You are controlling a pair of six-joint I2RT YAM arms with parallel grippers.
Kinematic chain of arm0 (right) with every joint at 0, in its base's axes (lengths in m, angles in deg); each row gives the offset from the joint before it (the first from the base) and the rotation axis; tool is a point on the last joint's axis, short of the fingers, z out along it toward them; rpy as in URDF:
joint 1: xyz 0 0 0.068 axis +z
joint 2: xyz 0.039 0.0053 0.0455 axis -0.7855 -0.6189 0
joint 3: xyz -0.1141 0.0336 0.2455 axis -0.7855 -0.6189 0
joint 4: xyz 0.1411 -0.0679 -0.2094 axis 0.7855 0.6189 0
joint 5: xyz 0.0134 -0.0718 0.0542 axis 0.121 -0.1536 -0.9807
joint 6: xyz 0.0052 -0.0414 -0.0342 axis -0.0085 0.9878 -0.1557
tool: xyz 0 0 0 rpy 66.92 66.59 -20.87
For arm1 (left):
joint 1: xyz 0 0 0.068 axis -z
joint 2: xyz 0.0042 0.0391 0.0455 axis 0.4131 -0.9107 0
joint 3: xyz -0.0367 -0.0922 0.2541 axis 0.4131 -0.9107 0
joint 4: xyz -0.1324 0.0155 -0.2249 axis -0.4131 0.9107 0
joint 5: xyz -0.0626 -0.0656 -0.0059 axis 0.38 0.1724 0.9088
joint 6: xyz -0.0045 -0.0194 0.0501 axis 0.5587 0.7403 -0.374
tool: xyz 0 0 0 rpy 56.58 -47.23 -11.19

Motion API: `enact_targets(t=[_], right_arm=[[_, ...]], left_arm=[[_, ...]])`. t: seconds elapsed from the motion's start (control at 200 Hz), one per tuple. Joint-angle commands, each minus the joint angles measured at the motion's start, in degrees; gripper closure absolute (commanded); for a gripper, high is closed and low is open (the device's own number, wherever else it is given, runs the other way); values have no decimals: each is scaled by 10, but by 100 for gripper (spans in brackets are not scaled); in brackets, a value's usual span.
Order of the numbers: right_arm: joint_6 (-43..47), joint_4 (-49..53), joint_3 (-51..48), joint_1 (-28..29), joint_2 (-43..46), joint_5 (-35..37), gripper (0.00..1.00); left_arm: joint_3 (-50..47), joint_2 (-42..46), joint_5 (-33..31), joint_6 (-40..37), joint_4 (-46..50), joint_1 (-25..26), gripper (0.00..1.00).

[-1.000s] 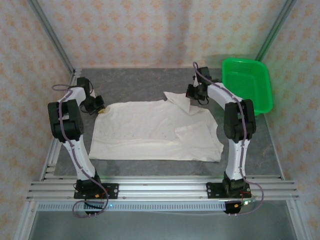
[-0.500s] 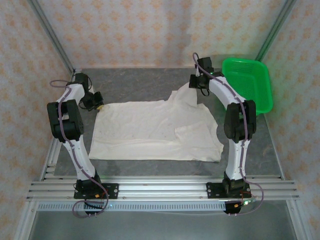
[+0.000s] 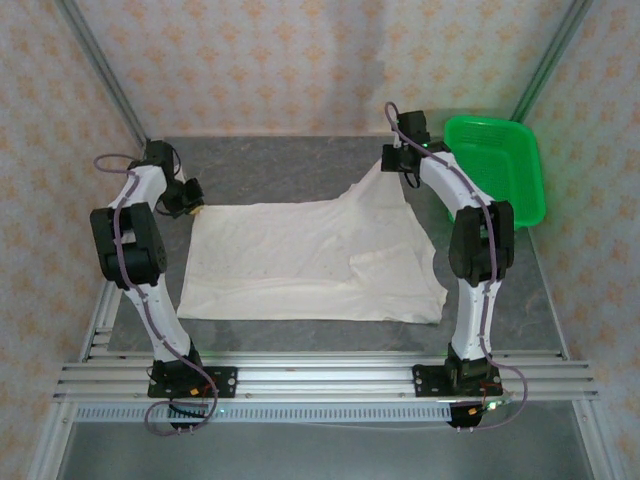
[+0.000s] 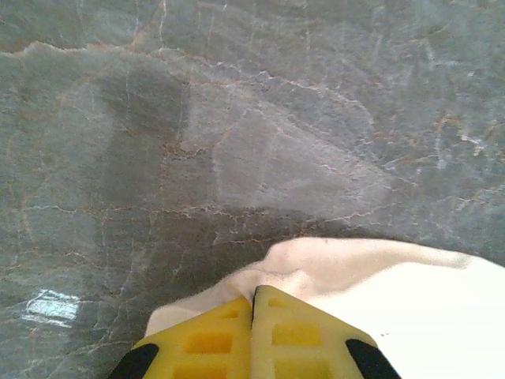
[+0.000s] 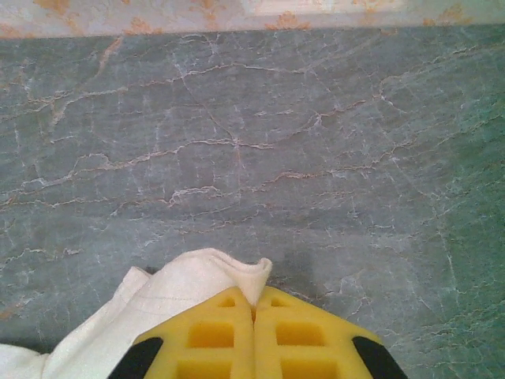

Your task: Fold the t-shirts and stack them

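Overhead, the t-shirt point(image 3: 310, 260) lies spread on the grey table point(image 3: 280, 165), far right corner raised. Wrist views add the pinch: left gripper point(image 4: 254, 296) and right gripper point(image 5: 254, 304) each clamp its cloth.

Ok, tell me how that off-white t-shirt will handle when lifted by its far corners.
Probably floppy: the t-shirt rises in a soft tent to the shut right jaws while the rest lies flat. Likely light: a small pinch of bunched cloth holds each corner. It may crease when dragged; a fold already crosses its right side.
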State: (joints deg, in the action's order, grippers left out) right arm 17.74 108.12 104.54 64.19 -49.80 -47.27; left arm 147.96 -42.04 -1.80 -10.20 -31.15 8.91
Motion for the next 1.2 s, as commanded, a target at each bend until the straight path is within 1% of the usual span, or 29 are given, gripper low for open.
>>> enact_targets(t=[0.0, 0.16, 0.29, 0.3, 0.34, 0.575, 0.711, 0.986, 1.196], right_arm=[[11, -16, 14, -3, 49, -2, 100], [5, -13, -14, -3, 78, -16, 100], [3, -23, -63, -3, 123, -15, 100], [2, -22, -67, -3, 126, -15, 100], [0, -23, -82, -3, 141, -15, 100], [-13, -29, -185, -3, 230, -22, 100], [-33, -34, -247, -3, 281, -34, 100], [-65, -23, -377, -3, 396, -50, 100], [-95, -6, -457, -3, 469, -69, 100]], left_arm=[[16, 28, 2, -11, 3, 2, 100], [7, 49, 11, -11, 3, 2, 100], [-6, 65, 16, -14, 5, 2, 100], [-7, 81, 17, -15, 6, 1, 100], [-11, 91, 19, -16, 8, 2, 100], [-50, 124, 19, -23, 7, 1, 100], [-79, 147, 13, -28, 6, 1, 100], [-130, 182, -31, -30, 7, -5, 100], [-128, 178, -51, -41, 14, -11, 100]])
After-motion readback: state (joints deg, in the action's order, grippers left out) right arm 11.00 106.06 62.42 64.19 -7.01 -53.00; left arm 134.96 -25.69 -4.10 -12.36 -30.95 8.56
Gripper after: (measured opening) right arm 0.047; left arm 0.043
